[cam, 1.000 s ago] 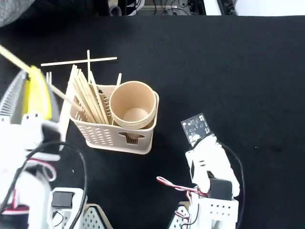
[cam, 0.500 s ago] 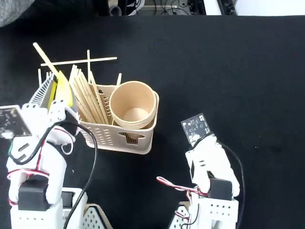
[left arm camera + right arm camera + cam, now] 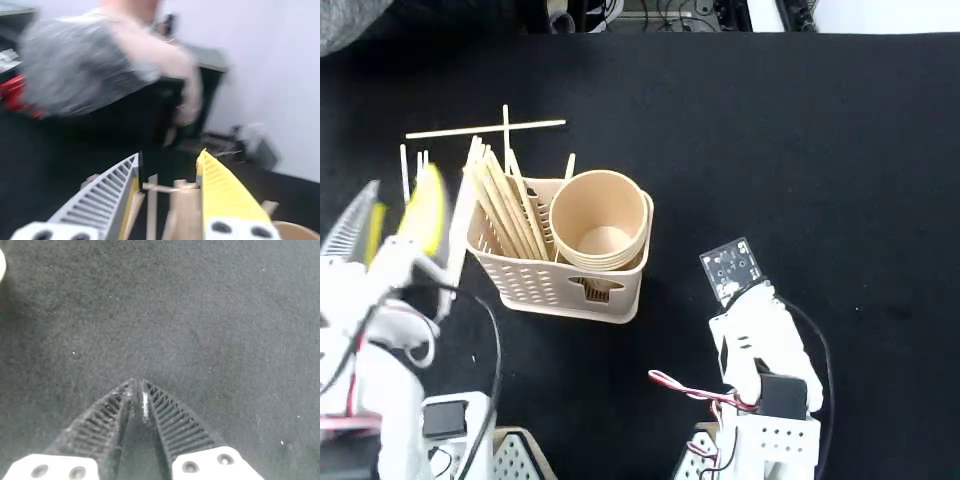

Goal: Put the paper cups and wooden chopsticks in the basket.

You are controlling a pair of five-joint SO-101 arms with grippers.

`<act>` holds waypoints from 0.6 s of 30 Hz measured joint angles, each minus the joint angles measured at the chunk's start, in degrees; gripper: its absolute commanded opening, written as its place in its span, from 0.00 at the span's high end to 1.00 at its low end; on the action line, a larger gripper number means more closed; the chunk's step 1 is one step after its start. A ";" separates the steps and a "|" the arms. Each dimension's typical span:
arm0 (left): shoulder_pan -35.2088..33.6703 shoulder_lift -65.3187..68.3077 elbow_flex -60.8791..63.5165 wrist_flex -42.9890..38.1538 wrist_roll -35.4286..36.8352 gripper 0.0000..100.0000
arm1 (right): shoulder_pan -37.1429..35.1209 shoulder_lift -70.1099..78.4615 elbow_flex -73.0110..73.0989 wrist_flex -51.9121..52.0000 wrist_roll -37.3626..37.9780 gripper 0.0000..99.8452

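Black cloth [image 3: 800, 150] covers the table. Left of centre in the high view stands the basket [image 3: 555, 285]. The stacked paper cups [image 3: 600, 225] sit in its right part, and a sheaf of wooden chopsticks [image 3: 505, 205] leans in its left part.

The job looks partly done. What remains is one loose chopstick [image 3: 485, 129] lying on the cloth above the basket, with several more to the left of the basket.

At the left edge of the frame, beside the basket, the left gripper [image 3: 402, 190] hangs with its jaws spread wide, and I see nothing held between them. In its own wrist view the left gripper [image 3: 169, 155] frames sticks beyond its tips.

The right gripper [image 3: 136, 384] has its tips pressed together over bare cloth, holding nothing, and the right arm [image 3: 760, 345] sits at lower right.

The next move probably calls for the left claw to pinch one of the loose sticks at the basket's left.
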State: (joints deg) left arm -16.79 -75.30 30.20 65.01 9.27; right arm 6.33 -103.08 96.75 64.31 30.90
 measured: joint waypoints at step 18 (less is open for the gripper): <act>-17.14 59.87 -19.69 13.45 -12.13 0.80 | 0.00 0.00 0.00 0.00 0.00 0.99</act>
State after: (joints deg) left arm -33.93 -15.43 10.51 78.46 -2.86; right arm 6.33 -103.08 96.75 64.31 30.90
